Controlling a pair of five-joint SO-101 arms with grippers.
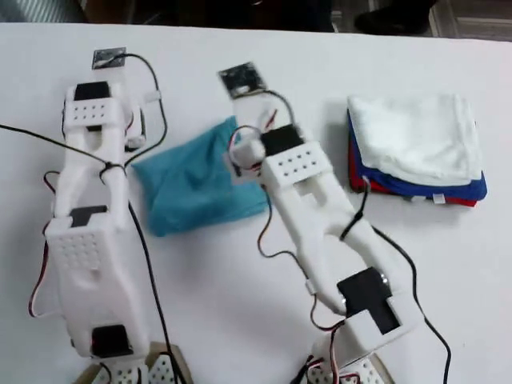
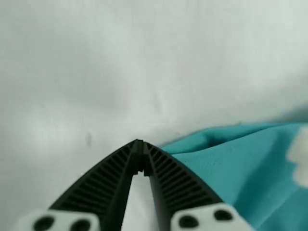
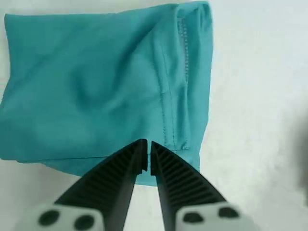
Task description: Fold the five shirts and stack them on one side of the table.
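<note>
Scanning from the left: my left gripper sits upper left in the high view, fingers pressed together on nothing, bare table beneath. Centre frame, the teal shirt lies folded but apart from the stack. My right gripper hangs over its hem, fingers all but touching, empty. Far right, the stack: white over blue over red, three layers I can count, perhaps more hidden. Teal left to stack, I'd judge.
</note>
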